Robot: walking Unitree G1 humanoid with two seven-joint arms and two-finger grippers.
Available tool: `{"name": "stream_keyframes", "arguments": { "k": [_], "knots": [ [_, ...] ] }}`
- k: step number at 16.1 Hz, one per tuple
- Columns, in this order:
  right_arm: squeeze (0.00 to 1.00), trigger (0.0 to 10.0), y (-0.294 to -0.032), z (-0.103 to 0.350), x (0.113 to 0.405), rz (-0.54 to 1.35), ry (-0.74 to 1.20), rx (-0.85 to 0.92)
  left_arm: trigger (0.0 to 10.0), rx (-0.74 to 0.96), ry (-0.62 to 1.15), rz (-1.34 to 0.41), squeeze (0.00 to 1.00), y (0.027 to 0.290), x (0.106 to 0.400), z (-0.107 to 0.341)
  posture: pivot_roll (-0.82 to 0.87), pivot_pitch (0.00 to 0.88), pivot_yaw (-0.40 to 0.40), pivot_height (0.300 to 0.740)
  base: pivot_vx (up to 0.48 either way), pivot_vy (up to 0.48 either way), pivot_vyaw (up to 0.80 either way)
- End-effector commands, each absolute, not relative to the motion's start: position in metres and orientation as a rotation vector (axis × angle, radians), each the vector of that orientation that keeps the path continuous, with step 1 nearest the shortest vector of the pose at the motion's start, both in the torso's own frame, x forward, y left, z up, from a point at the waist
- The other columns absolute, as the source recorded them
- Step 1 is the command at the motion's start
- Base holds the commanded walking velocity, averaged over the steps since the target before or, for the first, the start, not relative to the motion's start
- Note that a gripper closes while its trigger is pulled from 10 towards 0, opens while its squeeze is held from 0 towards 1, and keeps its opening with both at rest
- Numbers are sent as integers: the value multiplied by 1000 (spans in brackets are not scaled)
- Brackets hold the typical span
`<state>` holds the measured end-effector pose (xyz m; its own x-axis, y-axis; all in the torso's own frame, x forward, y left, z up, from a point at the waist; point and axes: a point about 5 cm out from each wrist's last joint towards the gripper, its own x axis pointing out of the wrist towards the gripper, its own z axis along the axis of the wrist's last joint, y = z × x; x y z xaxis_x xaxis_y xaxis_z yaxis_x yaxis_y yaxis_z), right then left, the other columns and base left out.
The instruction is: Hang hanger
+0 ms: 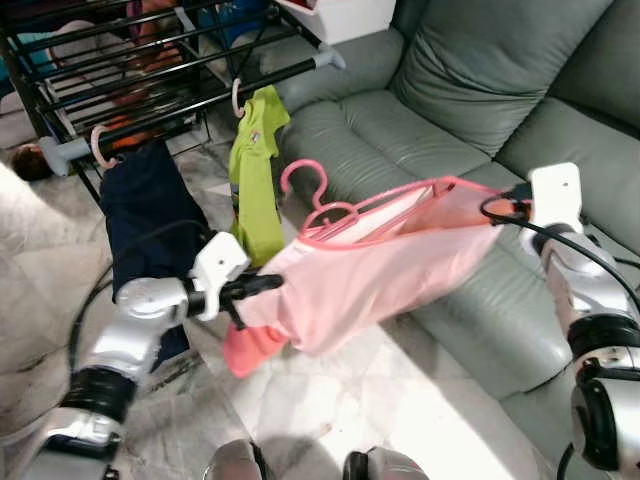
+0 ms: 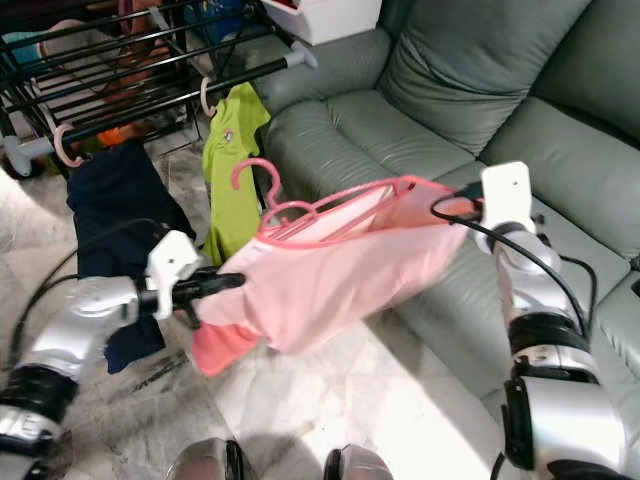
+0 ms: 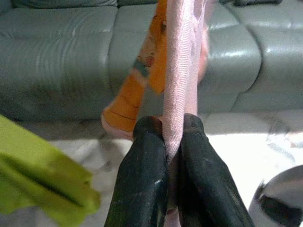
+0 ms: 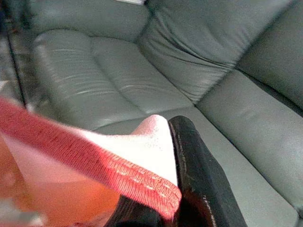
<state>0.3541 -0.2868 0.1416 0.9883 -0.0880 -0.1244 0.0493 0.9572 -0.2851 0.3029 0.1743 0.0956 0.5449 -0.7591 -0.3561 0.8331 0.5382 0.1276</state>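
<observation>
- The pink garment (image 1: 370,270) on its pink hanger (image 1: 320,205) hung stretched in mid-air between the two grippers, above the sofa's front edge and the marble floor (image 1: 400,400).
- Left gripper (image 1: 262,285): fingers (image 3: 142,179) pressed together on a fold of the pink fabric, which rose straight out from between the tips in the left wrist view. The garment extended away from this gripper toward the right gripper, with an orange-pink hem sagging just below the left gripper.
- Right gripper (image 1: 497,212): closed on the far edge of the garment; the right wrist view showed a red-pink trim band clamped at the black finger (image 4: 194,165).
- The hanger hook stood above the garment's upper edge, between the grippers and nearer the left one, apart from the rack.
- Left arm reached forward with the forearm roughly level; right arm was raised, its wrist turned inward toward the left gripper.
- Beyond the left gripper stood the black drying rack (image 1: 150,70), with a lime-green shirt (image 1: 255,170) and a navy garment (image 1: 145,210) hanging from it.
- The grey-green sofa (image 1: 480,90) lay behind and under the right gripper.
</observation>
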Motion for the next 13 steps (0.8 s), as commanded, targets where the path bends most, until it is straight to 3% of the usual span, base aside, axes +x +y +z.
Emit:
{"name": "stream_keyframes", "arguments": {
  "k": [1, 4, 6, 8, 10, 11, 13],
  "knots": [
    [0, 0, -299, 144, 351, -124, 134, -270, 0, 324, 271, -941, 0, 184, 302, 98, -59, 68, -33, 740, 0, 0, 0],
    [0, 0, -290, 149, 357, -125, 98, -259, 0, 440, 306, -981, 0, 184, 296, 88, -55, 64, -30, 740, 0, 0, 0],
    [0, 0, -269, 158, 369, -127, 47, -193, 0, 568, 323, -904, 0, 173, 304, 78, -57, 54, -32, 740, 0, 0, 0],
    [0, 0, -254, 164, 376, -123, 19, -142, 0, 561, 315, -845, 0, 164, 310, 74, -57, 54, -32, 740, 0, 0, 0],
    [0, 0, -217, 175, 388, -66, -33, -70, 0, 536, 301, -775, 0, 146, 319, 69, -61, 40, -34, 740, 0, 0, 0],
    [0, 0, -181, 190, 397, 0, -83, -7, 0, 469, 342, -626, 0, 142, 331, 63, -61, 40, -34, 740, 0, 0, 0],
    [0, 0, -160, 199, 401, 55, -103, 26, 0, 441, 365, -497, 0, 146, 341, 64, -61, 32, -36, 740, 0, 0, 0]
  ]
}}
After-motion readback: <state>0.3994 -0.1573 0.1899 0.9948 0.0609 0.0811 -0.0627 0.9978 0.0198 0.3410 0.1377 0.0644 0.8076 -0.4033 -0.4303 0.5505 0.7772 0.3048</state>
